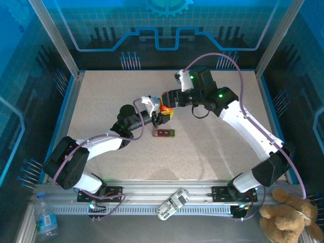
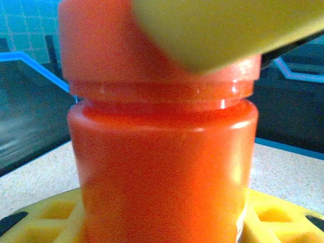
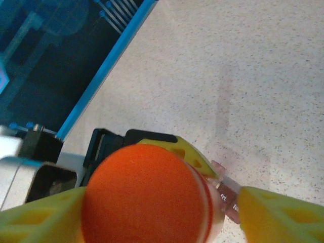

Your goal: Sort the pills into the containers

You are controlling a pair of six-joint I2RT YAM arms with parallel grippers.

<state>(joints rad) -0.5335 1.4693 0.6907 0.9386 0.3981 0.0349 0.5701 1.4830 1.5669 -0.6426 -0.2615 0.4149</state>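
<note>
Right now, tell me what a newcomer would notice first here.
The orange bottle stands out at the middle of the table, gripped by the left tool, with the right tool open around its cap. Beside it, toward the arm bases, lies the dark red strip, and a teddy sits off the table's near right corner.

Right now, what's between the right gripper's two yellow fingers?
The orange bottle, seen cap-first in the right wrist view, between the right gripper's open fingers.
</note>
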